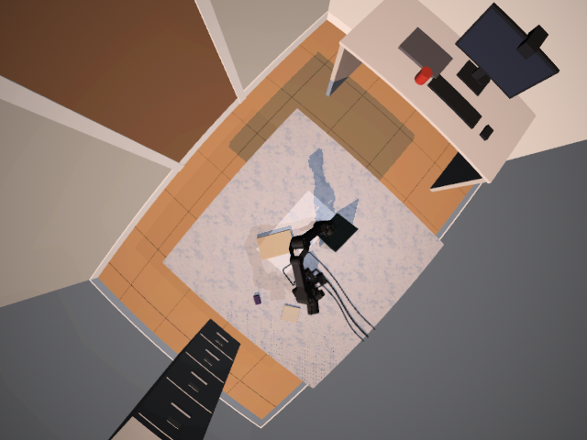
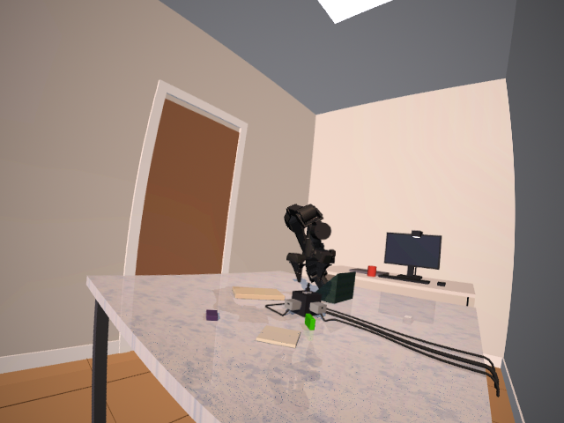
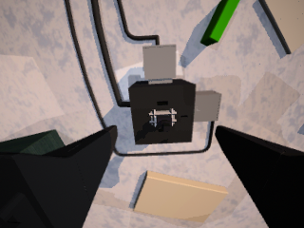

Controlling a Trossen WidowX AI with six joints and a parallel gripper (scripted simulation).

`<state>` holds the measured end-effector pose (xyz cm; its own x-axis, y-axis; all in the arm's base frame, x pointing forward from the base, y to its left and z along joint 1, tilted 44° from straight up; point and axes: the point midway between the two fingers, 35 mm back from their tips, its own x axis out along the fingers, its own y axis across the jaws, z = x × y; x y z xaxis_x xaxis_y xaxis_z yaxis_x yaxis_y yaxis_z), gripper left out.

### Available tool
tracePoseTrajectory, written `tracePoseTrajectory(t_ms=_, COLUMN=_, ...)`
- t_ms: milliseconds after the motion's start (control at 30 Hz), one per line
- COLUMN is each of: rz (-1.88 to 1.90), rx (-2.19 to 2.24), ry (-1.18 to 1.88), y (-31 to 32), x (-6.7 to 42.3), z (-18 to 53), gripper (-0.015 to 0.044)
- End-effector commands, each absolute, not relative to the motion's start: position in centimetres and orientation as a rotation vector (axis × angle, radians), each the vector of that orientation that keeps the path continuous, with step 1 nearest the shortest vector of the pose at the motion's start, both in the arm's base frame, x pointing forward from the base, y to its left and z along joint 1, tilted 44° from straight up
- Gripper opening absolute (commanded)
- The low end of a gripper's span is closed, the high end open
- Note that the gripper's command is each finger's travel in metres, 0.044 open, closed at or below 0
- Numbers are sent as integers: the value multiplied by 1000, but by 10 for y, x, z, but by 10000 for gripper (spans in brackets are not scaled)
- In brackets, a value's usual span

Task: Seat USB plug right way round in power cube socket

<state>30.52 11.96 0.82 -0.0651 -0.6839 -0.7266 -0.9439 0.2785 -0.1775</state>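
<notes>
The black power cube (image 3: 182, 130) (image 2: 300, 306) stands on the marble table (image 2: 364, 387) (image 1: 388, 265). The USB plug (image 3: 162, 116) (image 2: 307, 287) sticks upright out of the socket on its top. Two grey plugs (image 3: 159, 61) (image 3: 207, 105) sit in its sides, with black cables (image 3: 81, 62) (image 2: 410, 345) (image 1: 346, 302) running off. My gripper (image 3: 166, 130) (image 2: 309, 274) (image 1: 309, 295) is open and empty. It hangs a little above the cube, pointing down, with one finger on each side of the plug and not touching it. In the overhead view the arm hides the cube.
A green block (image 3: 219, 21) (image 2: 310, 321) lies beside the cube, with a small tan board (image 2: 278, 336) (image 1: 290, 313) (image 3: 285, 19) past it. A larger tan board (image 3: 180, 196) (image 2: 258, 293) (image 1: 273, 244) and a dark green box (image 2: 339, 286) (image 1: 338, 232) (image 3: 33, 142) lie behind the cube. A purple block (image 2: 211, 315) (image 1: 257, 298) lies farther off.
</notes>
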Motion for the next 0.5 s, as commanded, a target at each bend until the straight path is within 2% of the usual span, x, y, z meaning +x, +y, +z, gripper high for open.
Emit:
tracePoseTrajectory(t_ms=0, rz=454, rx=-1481, ry=1815, y=117, x=305, z=6, gripper=440)
tracePoseTrajectory(t_ms=267, rz=453, rx=-1481, ry=1815, y=112, x=305, z=1, gripper=440)
tracePoseTrajectory(t_ms=467, rz=449, rx=-1473, ry=1818, y=114, x=305, z=2, gripper=282)
